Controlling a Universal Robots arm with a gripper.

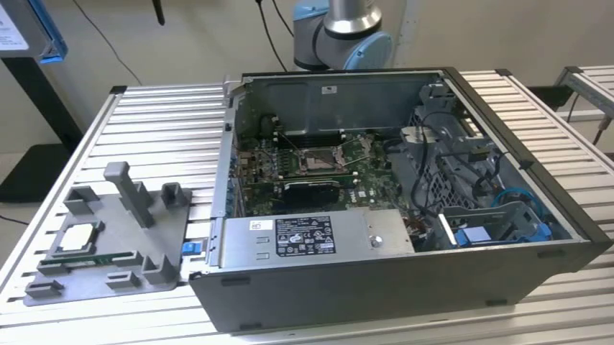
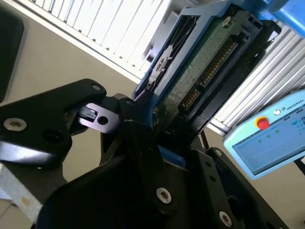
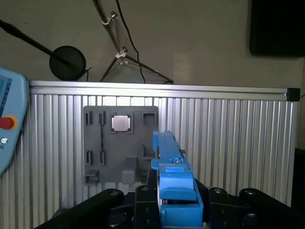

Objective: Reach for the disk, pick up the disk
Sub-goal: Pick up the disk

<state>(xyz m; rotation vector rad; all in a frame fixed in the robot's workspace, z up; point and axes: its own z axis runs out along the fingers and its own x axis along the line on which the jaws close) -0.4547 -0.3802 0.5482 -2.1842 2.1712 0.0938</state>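
In both wrist views my gripper's black fingers (image 2: 143, 129) close on the disk. In the second wrist view the disk (image 2: 205, 62) shows its green circuit-board underside with a connector row, framed by a blue side rail. My gripper (image 2: 167, 131) clamps it at its lower end. In the first wrist view the disk (image 3: 170, 162) appears edge-on as a blue rail rising from my gripper (image 3: 175, 205), held in the air above the slatted table (image 3: 228, 143), beside the grey fixture (image 3: 119, 148).
An open computer case (image 1: 384, 287) stands on the slatted table (image 1: 154, 122), with a long grey box (image 1: 307, 241) at its front. A grey fixture (image 1: 106, 244) with a square silver chip (image 1: 77, 237) lies at the exterior view's left. A teach pendant (image 2: 271, 138) hangs nearby.
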